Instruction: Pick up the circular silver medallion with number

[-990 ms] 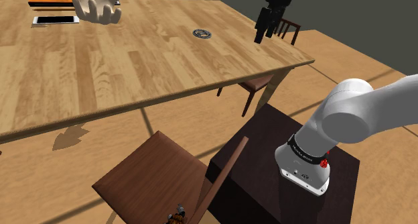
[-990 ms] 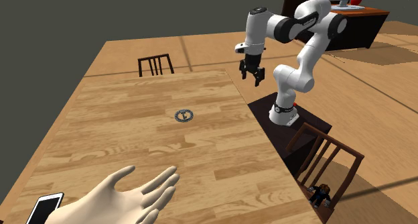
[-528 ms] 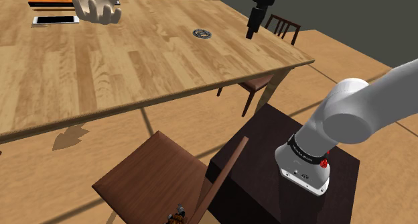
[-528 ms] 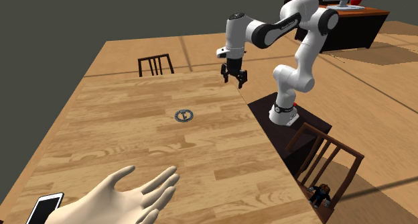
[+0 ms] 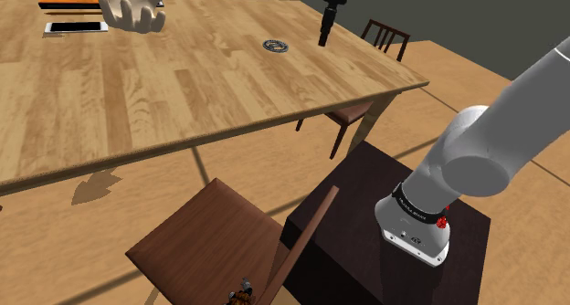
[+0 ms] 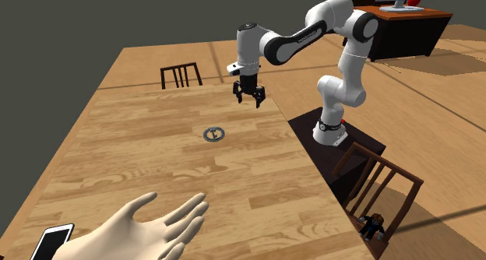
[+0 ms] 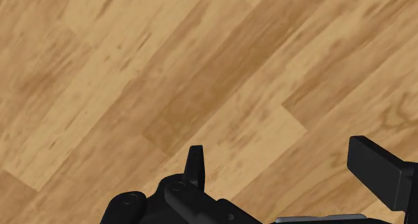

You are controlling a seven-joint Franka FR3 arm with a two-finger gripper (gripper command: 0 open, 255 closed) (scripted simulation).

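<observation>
Here the tool [image 6: 249, 100] hangs above the desk [image 6: 156, 180], its 2 fingers [image 7: 195, 163] spread wide with nothing between them but bare wood. The round silver medallion [image 6: 213, 134] lies flat on the desk, near the tool yet not beneath it: seen from the medallion, the tool stands off to the second exterior view's right. Being round it has no long axis, so the coming move likely needs only a sideways shift, then a descent.

Warm honey planks streak the table [image 6: 156, 180], pale boards alternating with darker brown ones. The medallion [image 6: 213, 134] shows silvery grey with dark edging. Gripper [image 6: 249, 100] all black, arm [image 6: 348, 64] white with dark joints. Pale beige hand [image 6: 148, 227], white phone [image 6: 51, 241], reddish-brown chair [image 5: 205, 230], near-black stand [image 5: 356, 203].
</observation>
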